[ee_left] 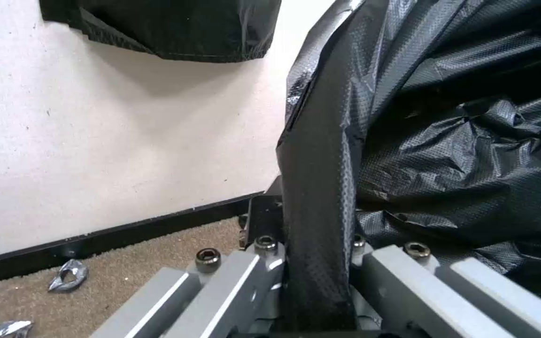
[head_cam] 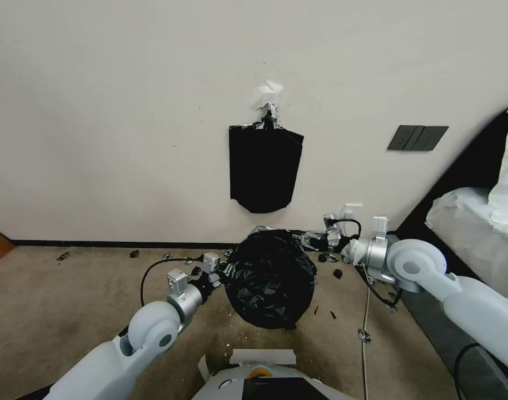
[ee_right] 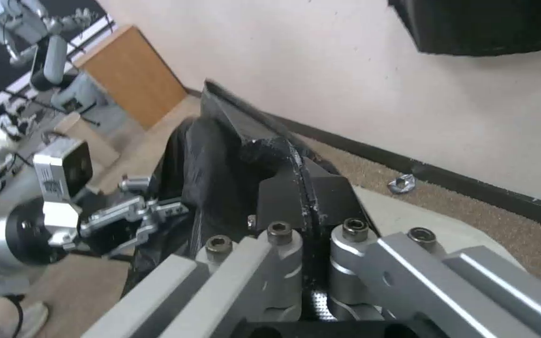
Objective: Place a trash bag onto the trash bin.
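The left claw (head_cam: 223,273) at nine o'clock and the right claw (head_cam: 308,239) at two o'clock both pinch the crinkled glossy black plastic trash bag (head_cam: 269,278).

Trash bag (head_cam: 269,280): glossy, crinkled black, spread open over trash bin, hiding it; lower centre of frame, on carpet.
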Controlling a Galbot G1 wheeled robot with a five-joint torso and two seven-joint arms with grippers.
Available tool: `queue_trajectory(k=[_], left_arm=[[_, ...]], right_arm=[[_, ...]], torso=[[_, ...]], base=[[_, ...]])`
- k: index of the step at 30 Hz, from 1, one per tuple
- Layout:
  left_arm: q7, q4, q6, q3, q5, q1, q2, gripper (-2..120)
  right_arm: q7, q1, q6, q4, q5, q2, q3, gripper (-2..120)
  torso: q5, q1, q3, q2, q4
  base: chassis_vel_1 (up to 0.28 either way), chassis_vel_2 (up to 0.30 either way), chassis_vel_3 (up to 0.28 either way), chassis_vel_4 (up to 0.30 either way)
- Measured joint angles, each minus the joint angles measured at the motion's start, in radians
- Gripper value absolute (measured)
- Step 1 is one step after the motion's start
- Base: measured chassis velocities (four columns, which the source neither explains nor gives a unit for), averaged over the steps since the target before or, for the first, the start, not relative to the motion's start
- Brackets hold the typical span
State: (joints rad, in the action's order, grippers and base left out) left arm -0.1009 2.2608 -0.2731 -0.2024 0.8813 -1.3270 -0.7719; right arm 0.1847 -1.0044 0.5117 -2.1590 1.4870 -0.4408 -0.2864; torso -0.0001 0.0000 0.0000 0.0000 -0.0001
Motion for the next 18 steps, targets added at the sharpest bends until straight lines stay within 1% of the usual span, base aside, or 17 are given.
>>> queue_trajectory(k=[2,3,5,6,7,8,9,10,12,14,15,18], left_arm=[[0.0,0.001,0.0,0.0,0.0,0.0,0.0,1],[0.001,0.006,0.0,0.0,0.0,-0.002,0.001,1],[0.002,0.01,0.0,0.0,0.0,-0.003,0.003,1],[0.007,0.019,0.0,0.001,0.0,-0.007,0.006,1],[0.007,0.019,0.0,0.001,0.0,-0.007,0.006,1],[0.009,0.024,0.0,0.002,-0.004,-0.009,0.007,1],[0.01,0.027,0.0,0.003,-0.006,-0.01,0.008,1],[0.011,0.033,0.002,0.007,-0.014,-0.01,0.01,1],[0.012,0.035,0.002,0.008,-0.016,-0.01,0.01,1],[0.02,0.047,0.004,0.013,-0.024,-0.01,0.015,1],[0.02,0.047,0.004,0.013,-0.024,-0.01,0.015,1],[0.031,0.051,0.01,0.025,-0.024,-0.01,0.021,1]], right_arm=[[-0.002,0.003,-0.004,0.001,-0.003,-0.001,0.005,0],[-0.021,0.026,-0.029,0.013,-0.033,-0.008,0.038,0],[-0.036,0.05,-0.046,0.032,-0.071,-0.012,0.074,0],[-0.037,0.094,-0.065,0.069,-0.137,-0.014,0.137,0],[-0.037,0.094,-0.065,0.069,-0.137,-0.014,0.137,0],[-0.027,0.122,-0.072,0.092,-0.178,-0.013,0.177,0],[-0.021,0.134,-0.073,0.101,-0.192,-0.012,0.195,0],[-0.004,0.165,-0.076,0.124,-0.225,-0.003,0.247,0],[0.0,0.173,-0.076,0.129,-0.233,0.0,0.261,0],[0.028,0.213,-0.081,0.149,-0.288,0.018,0.337,0],[0.028,0.213,-0.081,0.149,-0.288,0.018,0.337,0],[0.048,0.224,-0.088,0.158,-0.333,0.036,0.385,0]], torso=[[-0.0001,0.0,0.0,0.0,0.0],[0.0,0.0,0.0,0.0,0.0],[0.0003,0.0,0.0,0.0,0.0001],[0.0001,0.0,0.0,0.0,0.0002],[0.0001,0.0,0.0,0.0,0.0002],[0.0003,0.0,0.0,0.0,0.0002],[0.0004,0.0,0.0,0.0,0.0003],[0.0001,0.0,0.0,0.0,0.0002],[0.0,0.0,0.0,0.0,0.0002],[0.0001,0.0,0.0,0.0,0.0002],[0.0001,0.0,0.0,0.0,0.0002],[0.0001,0.0,0.0,0.0,-0.0001]], base=[[0.0,0.0,0.0,0.0],[0.0,0.0,0.0,0.0],[0.0,0.0,0.0,0.0],[0.0,0.0,0.0,0.0],[0.0,0.0,0.0,0.0],[0.0,0.0,0.0,0.0],[0.0,0.0,0.0,0.0],[0.0,0.0,0.0,0.0],[0.0,0.0,0.0,0.0],[0.0,0.0,0.0,0.0],[0.0,0.0,0.0,0.0],[0.0,0.0,0.0,0.0]])
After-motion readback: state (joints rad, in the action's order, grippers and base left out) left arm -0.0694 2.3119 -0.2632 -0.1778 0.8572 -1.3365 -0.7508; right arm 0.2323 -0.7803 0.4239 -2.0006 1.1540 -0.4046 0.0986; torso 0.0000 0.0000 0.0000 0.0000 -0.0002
